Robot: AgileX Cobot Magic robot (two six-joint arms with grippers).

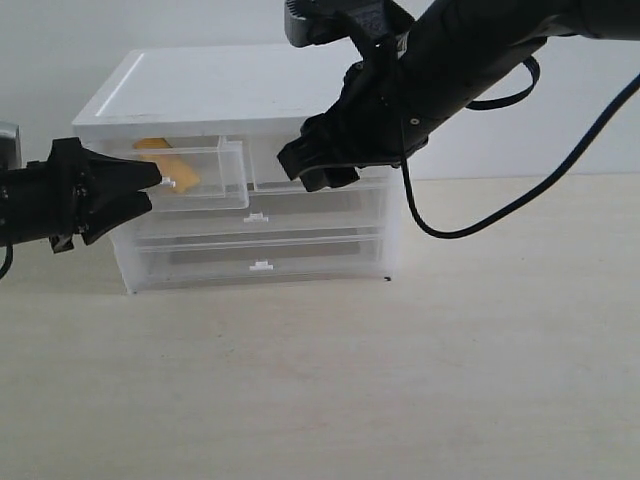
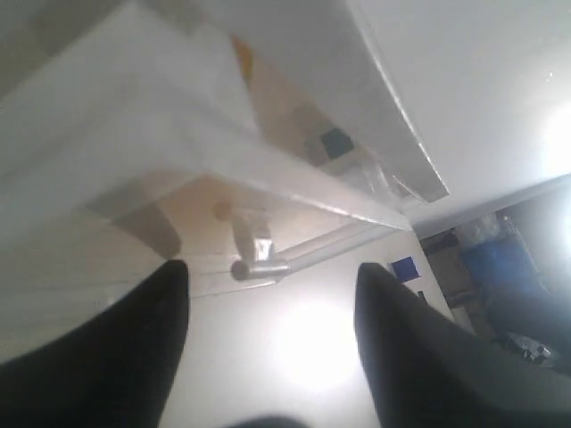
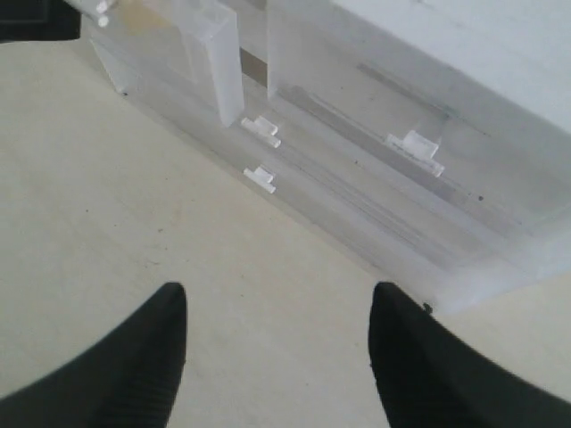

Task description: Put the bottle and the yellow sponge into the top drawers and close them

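Left gripper [image 2: 272,272] jaws apart, empty | right gripper [image 3: 278,296] likewise | left top drawer [image 1: 222,185] pulled out, yellow sponge [image 1: 185,171] inside

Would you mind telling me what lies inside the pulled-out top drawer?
The yellow sponge shows through the top drawer's clear wall. The left tool covers its front corner, so anything there is hidden.

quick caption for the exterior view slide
Open left gripper at the pulled-out top left drawer, yellow sponge inside; open right gripper before the top right drawer.
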